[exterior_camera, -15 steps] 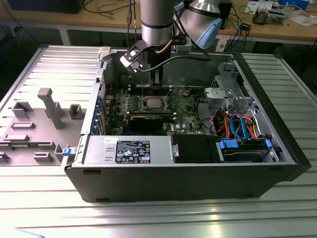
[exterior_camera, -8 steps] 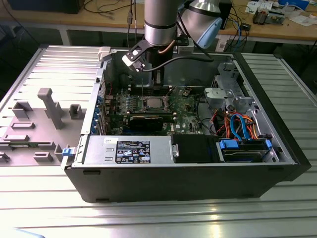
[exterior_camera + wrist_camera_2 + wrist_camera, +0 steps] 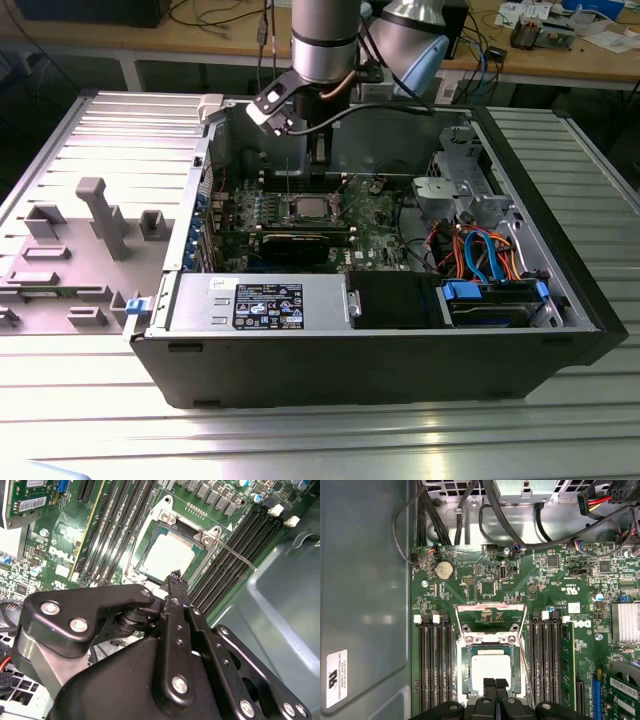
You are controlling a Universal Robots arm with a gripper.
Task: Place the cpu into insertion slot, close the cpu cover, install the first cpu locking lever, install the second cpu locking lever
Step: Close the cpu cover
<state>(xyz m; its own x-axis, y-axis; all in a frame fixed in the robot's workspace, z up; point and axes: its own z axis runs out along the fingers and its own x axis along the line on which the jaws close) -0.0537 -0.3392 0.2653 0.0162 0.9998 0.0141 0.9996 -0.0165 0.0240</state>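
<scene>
While the cpu [image 3: 491, 667] sits socketed, memory slots [image 3: 435, 665] flank it.

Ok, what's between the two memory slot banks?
In the first wrist view, the cpu lies in the slot between them, with the cover open.

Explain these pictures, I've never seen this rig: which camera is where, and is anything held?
It is one robot arm reaching down into an open computer case on a metal table. The exterior view looks on from outside; both wrist views ride on the arm, looking past the gripper at the green board. The cpu already sits in the insertion slot. The cpu cover is swung open. The gripper hovers close over the cpu, shut, holding nothing.
</scene>
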